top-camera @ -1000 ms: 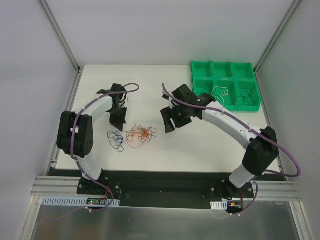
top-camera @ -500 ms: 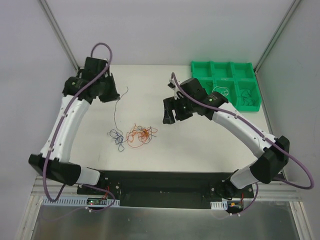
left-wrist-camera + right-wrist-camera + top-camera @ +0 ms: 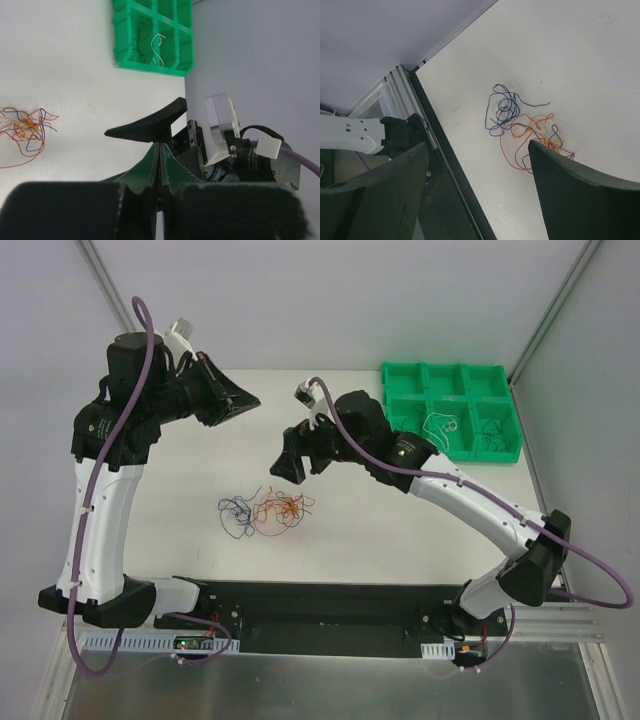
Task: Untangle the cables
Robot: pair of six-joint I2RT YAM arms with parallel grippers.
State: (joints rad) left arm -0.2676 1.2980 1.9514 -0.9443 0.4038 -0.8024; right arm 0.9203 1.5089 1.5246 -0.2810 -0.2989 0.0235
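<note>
Orange and blue cables (image 3: 265, 512) lie knotted on worktop (image 3: 400, 530); three strands (image 3: 440, 427) already in tray (image 3: 450, 366). Left gripper (image 3: 250, 400) together, right gripper (image 3: 290, 465) apart.

A green plastic tray (image 3: 450, 365) (image 3: 150, 69), divided into square compartments, was set at the far right corner of a white desk (image 3: 380, 530). Grey walls were joined behind by slanted aluminium posts (image 3: 120, 310). A black strip (image 3: 330, 595) was fitted along the desk's near edge.

Robot lab cell: white table (image 3: 400, 530), grey panel walls (image 3: 330, 300), aluminium framing (image 3: 560, 302).
</note>
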